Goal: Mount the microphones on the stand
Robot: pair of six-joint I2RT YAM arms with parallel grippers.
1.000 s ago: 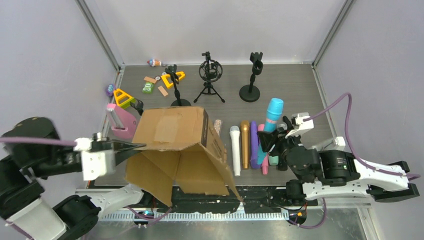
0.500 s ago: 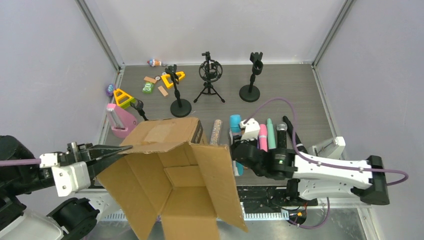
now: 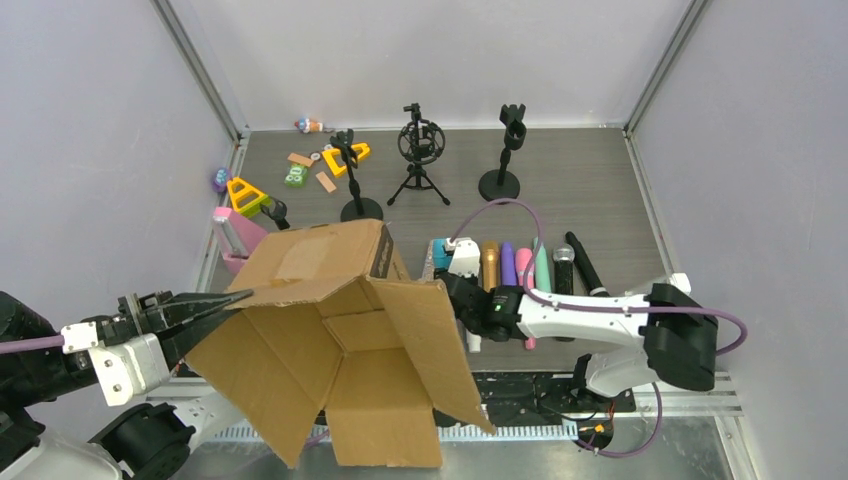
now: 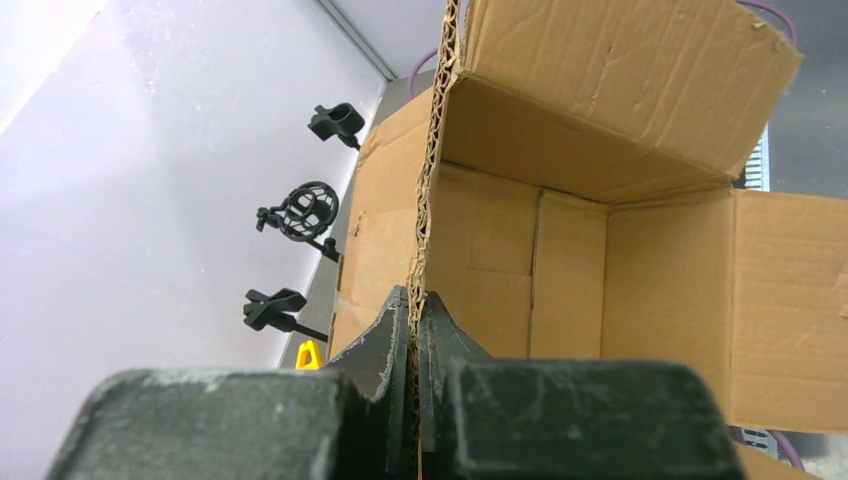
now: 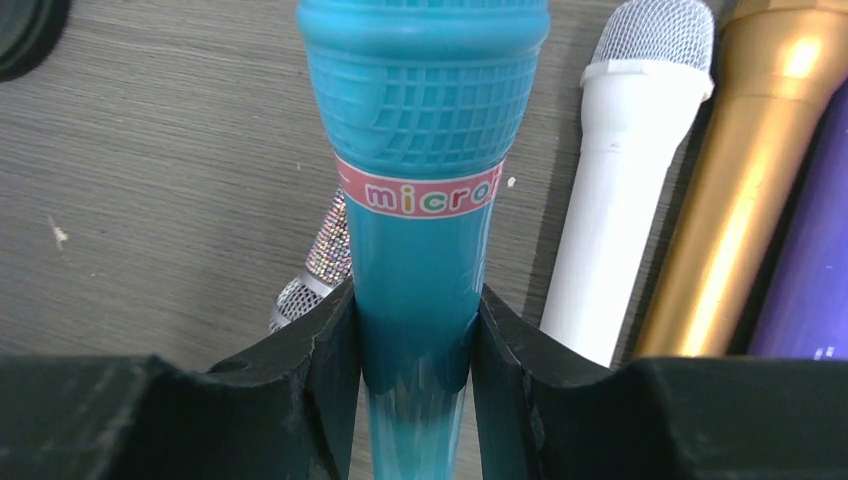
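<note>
Cyan microphone [image 5: 420, 200], clamped in the right gripper [image 5: 415, 335], has swung left, low beside the white microphone [image 5: 620, 200] and short of the nearest stand [image 3: 355, 185], while the left gripper [image 4: 413, 310], pinching the cardboard box [image 3: 330, 300] flap, draws it back.

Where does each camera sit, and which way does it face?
Top external: above and behind the bases, looking down at the table; both arms show.
Left wrist: on the left arm, looking along the left gripper, shut on a flap of the cardboard box; its fingers show.
Right wrist: on the right arm, looking down at the cyan microphone in the right gripper; its fingers show.
Shared: top and left wrist both show the box and black stands.
</note>
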